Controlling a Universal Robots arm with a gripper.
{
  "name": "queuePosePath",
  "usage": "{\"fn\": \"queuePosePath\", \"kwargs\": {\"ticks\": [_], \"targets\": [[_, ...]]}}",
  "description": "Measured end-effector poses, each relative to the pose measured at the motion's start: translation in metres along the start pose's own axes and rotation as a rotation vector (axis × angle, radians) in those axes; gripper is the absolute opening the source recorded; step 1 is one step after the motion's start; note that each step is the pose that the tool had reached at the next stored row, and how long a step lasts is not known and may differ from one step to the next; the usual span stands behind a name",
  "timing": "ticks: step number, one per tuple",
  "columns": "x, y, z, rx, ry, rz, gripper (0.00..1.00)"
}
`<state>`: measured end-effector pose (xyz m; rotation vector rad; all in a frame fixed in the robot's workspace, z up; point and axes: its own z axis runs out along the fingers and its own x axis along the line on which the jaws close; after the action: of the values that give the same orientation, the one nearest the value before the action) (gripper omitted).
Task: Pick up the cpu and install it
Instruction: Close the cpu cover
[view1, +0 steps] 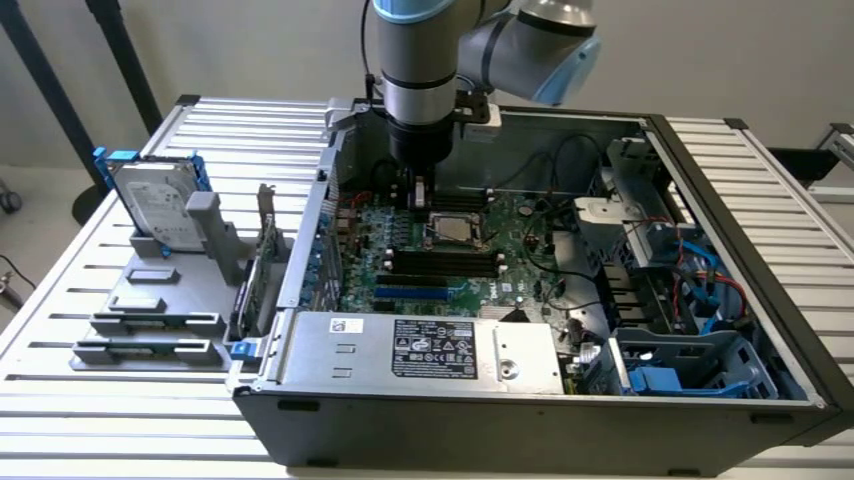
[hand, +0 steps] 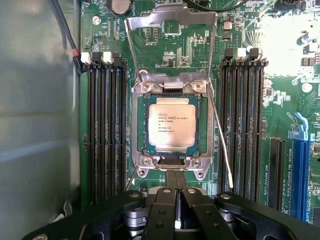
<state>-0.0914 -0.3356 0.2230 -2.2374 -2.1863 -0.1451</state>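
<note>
The cpu (hand: 171, 124) is a silver-topped square chip lying flat in the motherboard socket (hand: 137, 125), between the banks of black memory slots. In the exterior view the cpu (view1: 454, 230) sits mid-board inside the open computer case. My gripper (hand: 175, 176) is shut, its two black fingers pressed together with nothing visible between them. The fingertips hover just at the socket's edge, beside the chip and apart from it. From the exterior view the gripper (view1: 420, 196) hangs straight down over the board, just to the left of the socket.
The socket's metal load plate (hand: 170, 30) stands swung open, and its thin lever (hand: 221, 140) sticks out beside the socket. A power supply (view1: 427, 345) fills the case front. Outside, at the exterior view's left, a blue-framed hard drive (view1: 154, 205) and grey holders (view1: 160, 300) stand on the slatted table.
</note>
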Motion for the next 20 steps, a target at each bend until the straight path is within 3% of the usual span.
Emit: {"fn": "queuePosePath", "kwargs": {"ticks": [12,15,20], "targets": [[0.0,0.0018,0.0001,0.0,0.0017,0.0,0.11],[0.0,0.0098,-0.0018,0.0001,0.0082,0.0,0.11],[-0.001,0.0335,-0.0122,0.0011,0.0223,0.001,0.11]]}}
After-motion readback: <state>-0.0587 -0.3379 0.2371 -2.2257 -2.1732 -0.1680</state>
